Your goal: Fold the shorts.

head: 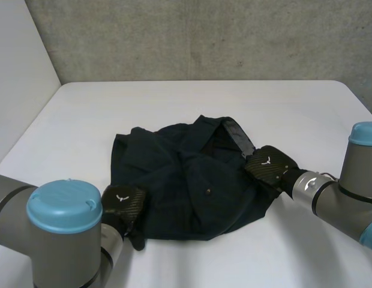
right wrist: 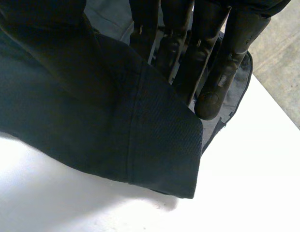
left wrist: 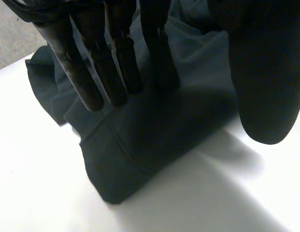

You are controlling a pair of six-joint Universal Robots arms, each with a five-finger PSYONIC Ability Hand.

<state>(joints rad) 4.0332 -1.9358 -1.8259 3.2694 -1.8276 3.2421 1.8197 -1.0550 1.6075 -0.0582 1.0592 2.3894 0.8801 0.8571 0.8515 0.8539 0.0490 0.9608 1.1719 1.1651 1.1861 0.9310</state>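
The dark shorts (head: pixel 186 186) lie rumpled and partly doubled over at the middle of the white worktop (head: pixel 174 102), with the waistband (head: pixel 237 135) toward its far right corner. Folding appears begun, with flattening and a final fold left. The left hand (head: pixel 123 204) rests straight fingers (left wrist: pixel 118 63) on the cloth's near-left corner, gripping nothing; the right hand (head: pixel 270 165) pinches the cloth's right edge just beside the waistband.

Left hand (head: pixel 121 204) lies palm down, fingers (left wrist: pixel 118 67) straight, thumb apart. Right hand (head: pixel 269 165) pinches the shorts (head: pixel 186 186) between straight fingers (right wrist: pixel 208 63) and thumb.
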